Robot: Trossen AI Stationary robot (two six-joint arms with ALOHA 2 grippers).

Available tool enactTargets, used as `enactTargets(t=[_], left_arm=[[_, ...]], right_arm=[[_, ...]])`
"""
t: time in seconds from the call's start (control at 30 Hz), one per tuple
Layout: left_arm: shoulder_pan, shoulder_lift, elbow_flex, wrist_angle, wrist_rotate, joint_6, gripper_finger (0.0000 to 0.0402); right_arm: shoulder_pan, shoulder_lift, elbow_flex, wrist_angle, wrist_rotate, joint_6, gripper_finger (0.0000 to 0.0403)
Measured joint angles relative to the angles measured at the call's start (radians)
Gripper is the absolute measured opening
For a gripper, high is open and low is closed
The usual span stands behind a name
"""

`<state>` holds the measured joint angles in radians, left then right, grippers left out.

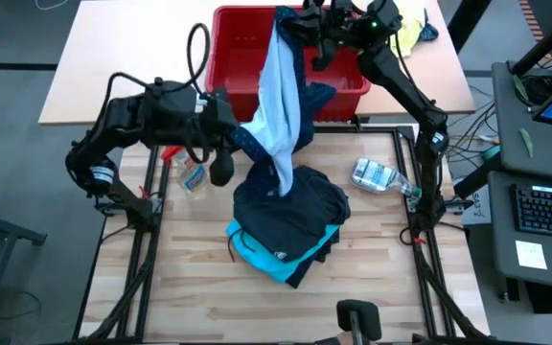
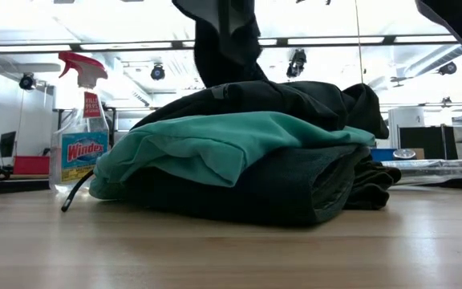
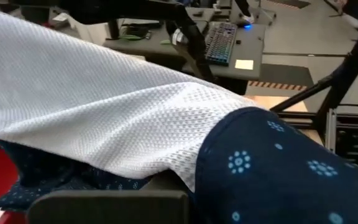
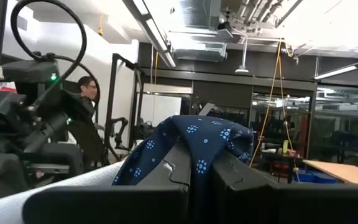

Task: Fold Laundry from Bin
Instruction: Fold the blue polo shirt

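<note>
My right gripper (image 1: 303, 27) is above the red bin (image 1: 242, 48) and shut on the navy dotted garment (image 1: 300, 96). The garment hangs in front of the bin. A light grey garment (image 1: 278, 96) hangs with it, and its lower end rests on the pile (image 1: 286, 225) of black and turquoise garments on the table. My left gripper (image 1: 230, 144) is at the bin's near side, at the navy garment's lower part (image 1: 252, 142). In the left wrist view, grey cloth (image 3: 104, 106) and navy cloth (image 3: 278, 168) cover its fingers. My left gripper holds the navy garment's lower part (image 3: 253, 162). The cloth lies over the fingers and hides the place of contact. The cloth runs from it toward the hanging garments. My right gripper pinches a bunched fold of the navy garment (image 4: 197, 140) between its two fingers. The fold sticks out past the fingertips. The rest hangs below in front of the bin, with grey cloth (image 4: 73, 180) lying against one finger.
A Windex spray bottle (image 1: 190, 177) lies left of the pile; it also shows in the low view (image 2: 83, 136). A clear plastic bottle (image 1: 381, 177) lies right of the pile. A yellow-and-blue bundle (image 1: 415, 34) sits at the far right. A person (image 4: 89, 90) stands beyond the table.
</note>
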<state>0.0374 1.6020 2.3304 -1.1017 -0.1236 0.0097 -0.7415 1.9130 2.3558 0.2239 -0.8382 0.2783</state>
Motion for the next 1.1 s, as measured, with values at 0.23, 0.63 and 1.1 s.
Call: enactTargets(t=[0.23,0.63,1.1], left_arm=[[-0.013,-0.003,-0.003,0.000,0.000,0.001,0.0000],[-0.017,-0.193,-0.433,0.301,0.013,-0.027,0.0000],[0.006,-0.607,-1.042,0.770,-0.156,-0.106,0.0000]], right_arm=[[0.000,-0.013,0.000,0.001,0.000,0.000,0.0009],[-0.001,-0.020,0.000,-0.003,-0.050,0.125,0.0009],[-0.033,-0.098,0.000,-0.003,-0.212,0.387,0.0009]])
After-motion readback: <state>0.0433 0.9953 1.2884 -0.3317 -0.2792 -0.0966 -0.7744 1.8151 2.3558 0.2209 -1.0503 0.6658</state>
